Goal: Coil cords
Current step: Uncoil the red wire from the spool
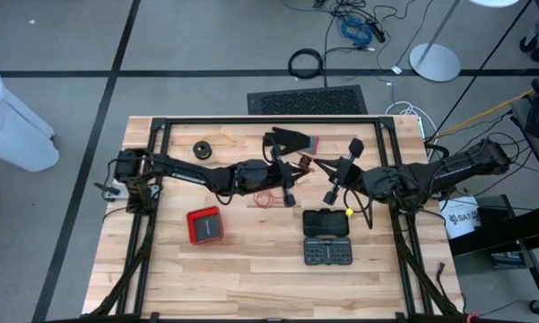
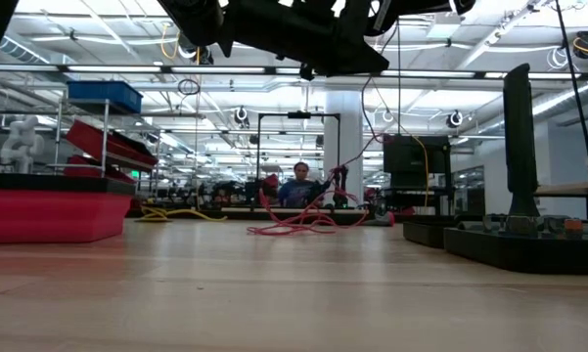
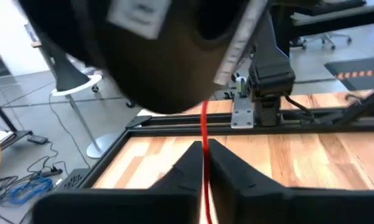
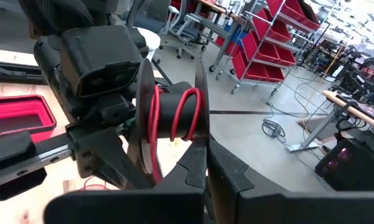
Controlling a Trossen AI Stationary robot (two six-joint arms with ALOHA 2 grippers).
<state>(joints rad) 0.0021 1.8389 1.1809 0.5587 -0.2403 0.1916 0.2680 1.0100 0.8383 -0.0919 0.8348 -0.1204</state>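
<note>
Your left pincer (image 3: 204,163), clamped on the red cord (image 3: 205,134) above mid-tabletop (image 1: 251,269), should feed it taut while your right pincer (image 4: 202,163), closed on the spool (image 4: 174,115) already carrying 2 turns, keeps the wraps side by side.

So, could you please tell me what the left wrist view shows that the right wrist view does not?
Only the left wrist view shows the left gripper shut on a straight stretch of the red cord. Only the right wrist view shows the cord's turns wound on the black spool, the shut right gripper holding its rim, and a red tray. Both show the cord, the spool and the wooden table.
</note>
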